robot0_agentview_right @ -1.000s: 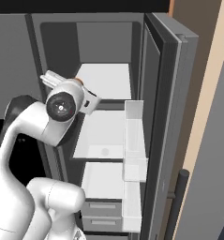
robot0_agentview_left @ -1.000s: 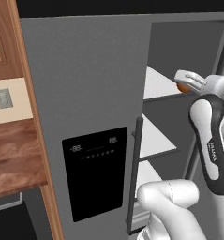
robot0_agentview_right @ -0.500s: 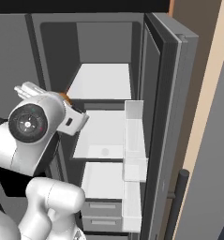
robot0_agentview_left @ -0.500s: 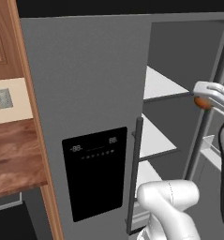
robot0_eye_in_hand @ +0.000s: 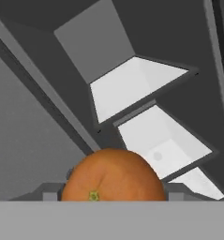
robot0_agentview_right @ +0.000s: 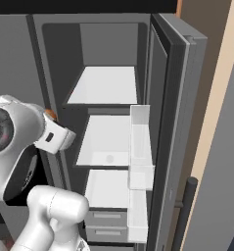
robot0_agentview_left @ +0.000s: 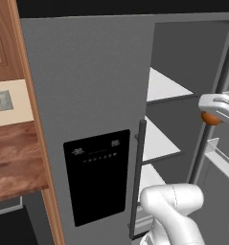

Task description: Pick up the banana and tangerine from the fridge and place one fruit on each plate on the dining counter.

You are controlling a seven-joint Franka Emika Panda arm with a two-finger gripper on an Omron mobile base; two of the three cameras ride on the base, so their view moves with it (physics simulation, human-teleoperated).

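Note:
The tangerine [robot0_eye_in_hand: 113,176], a smooth orange ball, sits between the fingertips of my gripper [robot0_eye_in_hand: 114,193], which is shut on it. From the left base view the tangerine [robot0_agentview_left: 210,118] peeks out under the white hand of the gripper [robot0_agentview_left: 216,111], in front of the open fridge [robot0_agentview_left: 87,95] and clear of its shelves. In the right base view the tangerine [robot0_agentview_right: 50,113] shows as an orange sliver above the gripper [robot0_agentview_right: 54,128], left of the fridge [robot0_agentview_right: 108,88] compartment. Banana, plates and dining counter are out of view.
The fridge's open door [robot0_agentview_right: 172,122] with white door bins [robot0_agentview_right: 139,147] stands to the right. White shelves [robot0_agentview_right: 107,139] are bare. A long vertical handle [robot0_agentview_left: 138,177] and black dispenser panel [robot0_agentview_left: 97,174] face me. A brown worktop [robot0_agentview_left: 13,160] lies at left.
The hand has drawn back out of the fridge compartment with the tangerine, sliding right in the left base view and left in the right base view. The fridge has not moved.

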